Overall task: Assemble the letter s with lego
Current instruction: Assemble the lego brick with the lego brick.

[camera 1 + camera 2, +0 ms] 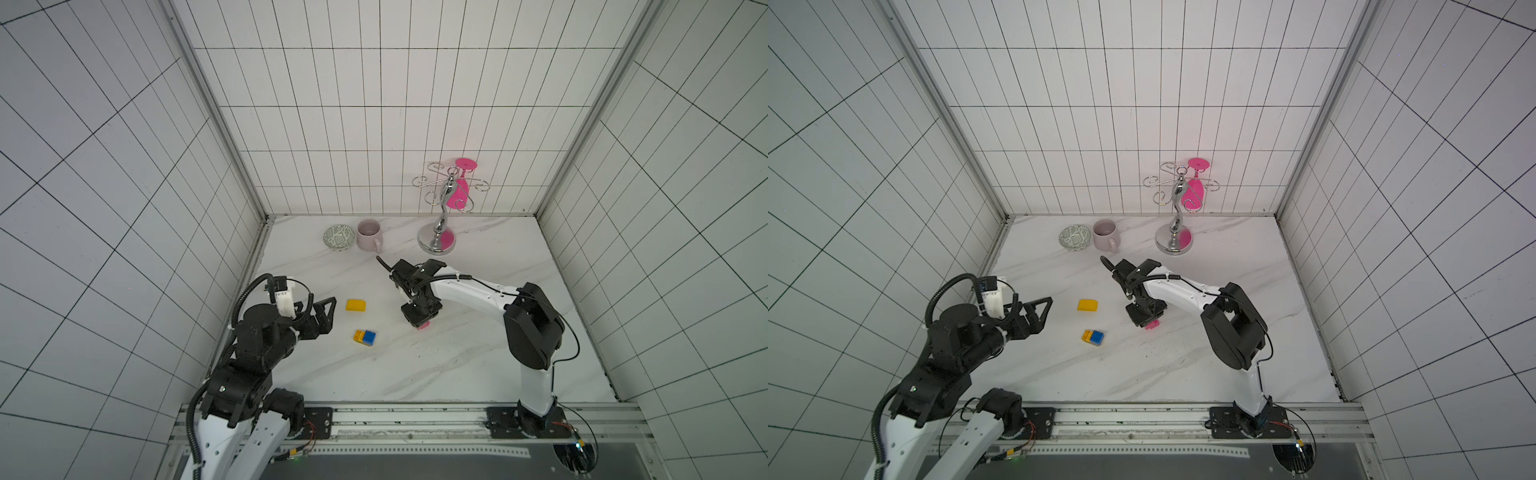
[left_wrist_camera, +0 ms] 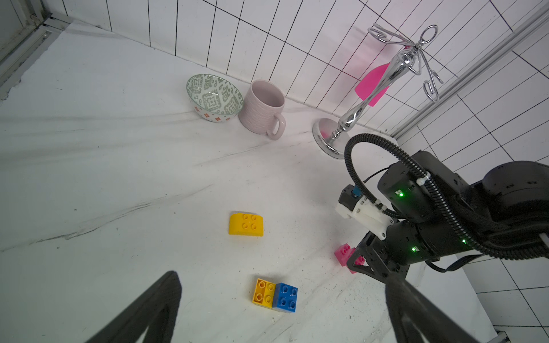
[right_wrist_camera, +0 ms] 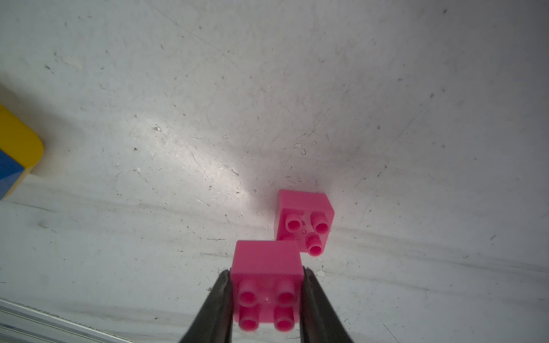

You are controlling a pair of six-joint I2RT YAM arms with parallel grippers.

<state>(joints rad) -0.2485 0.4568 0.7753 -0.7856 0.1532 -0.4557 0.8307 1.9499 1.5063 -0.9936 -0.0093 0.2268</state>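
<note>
The right gripper (image 3: 267,273) is clamped on a pink cube (image 3: 266,261), one jaw flat against each smooth side, studs facing up toward the wrist. It's low over the marble table (image 1: 457,353), and I can't tell whether the cube is clear of the surface. The other pink cube (image 3: 304,221) sits just beside it, studs up; whether they touch, I can't say. Over to the left arm: the left gripper (image 1: 330,315) hangs with its jaws spread wide, holding nothing, near its own edge of the table. Between the arms lies the start of the build, a blue cube (image 2: 285,298) pressed onto one end of the long yellow studded brick (image 2: 263,292), with four yellow studs bare beside it. The rounded yellow brick (image 2: 246,224) lies on its own a little farther back. These look like light, hard plastic pieces, stiff enough to take a firm squeeze, but those glossy sides could let one twist in the jaws. The flat opposite faces are the sensible hold, low enough to leave the studs free. Seating a brick will likely need a square, firm push, and that little base looks light enough to skate on the marble, so the free gripper may have to steady it.
</note>
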